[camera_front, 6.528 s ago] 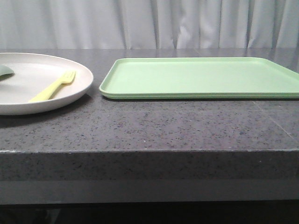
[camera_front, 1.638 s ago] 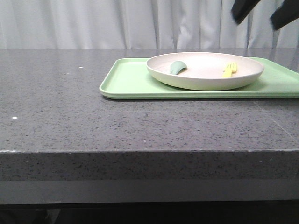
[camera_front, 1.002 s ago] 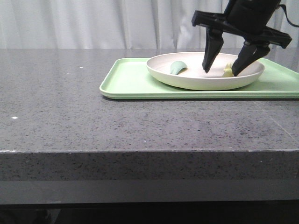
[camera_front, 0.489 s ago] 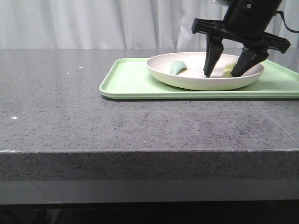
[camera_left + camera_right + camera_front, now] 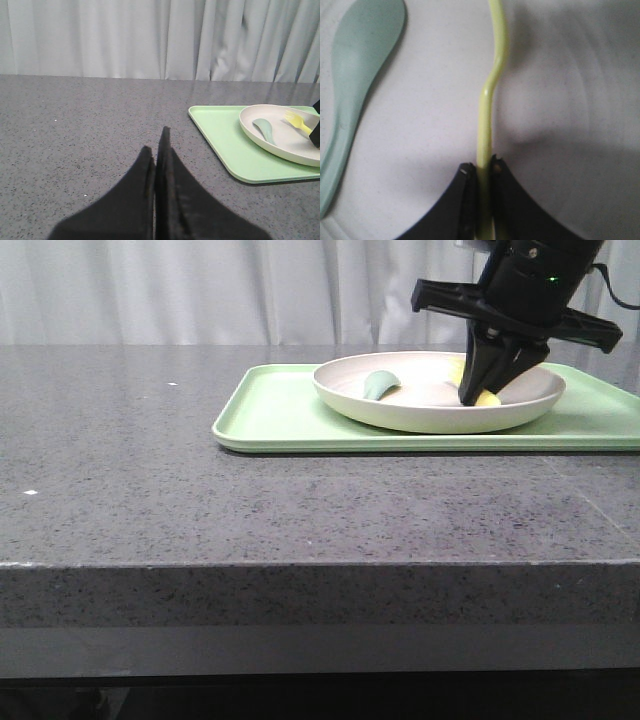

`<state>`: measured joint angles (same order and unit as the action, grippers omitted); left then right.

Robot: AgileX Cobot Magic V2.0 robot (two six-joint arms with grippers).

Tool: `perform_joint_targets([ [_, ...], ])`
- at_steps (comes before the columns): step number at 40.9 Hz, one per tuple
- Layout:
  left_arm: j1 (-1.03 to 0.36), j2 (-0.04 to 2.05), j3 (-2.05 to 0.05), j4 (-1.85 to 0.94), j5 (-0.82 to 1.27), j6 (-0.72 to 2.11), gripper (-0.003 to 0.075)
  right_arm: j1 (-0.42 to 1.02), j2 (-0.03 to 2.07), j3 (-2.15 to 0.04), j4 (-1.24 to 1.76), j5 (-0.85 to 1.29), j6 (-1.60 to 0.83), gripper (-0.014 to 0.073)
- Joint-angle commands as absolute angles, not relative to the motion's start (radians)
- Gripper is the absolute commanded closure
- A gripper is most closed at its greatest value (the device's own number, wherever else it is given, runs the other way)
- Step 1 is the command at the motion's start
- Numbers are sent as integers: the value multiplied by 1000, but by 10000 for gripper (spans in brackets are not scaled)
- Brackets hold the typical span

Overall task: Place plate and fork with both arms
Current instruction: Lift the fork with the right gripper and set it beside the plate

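Right tool (image 5: pixel 487 392) lowered into the plate (image 5: pixel 420 412), fingers pinched nearly together on the handle of the fork (image 5: pixel 490 100), with only the thin yellow stem between the dark tips (image 5: pixel 468 196) in the right wrist view. Fork inside the plate, on the plate's right side as seen from the front, handle end in the grip and tines (image 5: pixel 291 118) pointing away, visible in the left wrist view. Plate resting on the green tray (image 5: pixel 280 415), which lies flat on the speckled grey surface (image 5: pixel 200 510), toward the right and far side. Small teal spoon (image 5: pixel 380 385) also in the plate, on the left half, apart from the fork. Left tool (image 5: pixel 157 155) well away from the tray, over bare surface, fingers pressed together with just a thin seam between them and nothing held. Pale curtain (image 5: pixel 200 290) across the background.
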<state>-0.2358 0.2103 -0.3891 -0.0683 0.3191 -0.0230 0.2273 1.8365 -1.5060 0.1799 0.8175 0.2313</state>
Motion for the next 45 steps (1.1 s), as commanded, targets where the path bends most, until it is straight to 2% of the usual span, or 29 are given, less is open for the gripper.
perform_joint_targets([
  [1,-233,218,-416,-71,242,-22,738,221,1740,-1532,182,755,229,655],
  [11,-233,218,-416,-71,242,-22,738,126,1640,-1532,118,760,229,655],
  [19,-233,218,-416,-71,242,-22,738,28,1644,-1526,37,837,205,655],
  [35,-233,218,-416,-71,242,-22,738,19,1774,-1499,38,849,132,648],
  [38,-233,218,-416,-71,242,-22,738,19,1782,-1499,38,851,131,613],
  [40,-233,218,-416,-71,242,-22,738,19,1782,-1499,38,852,131,560],
  [45,-233,218,-416,-71,242,-22,738,19,1781,-1499,38,861,131,367],
])
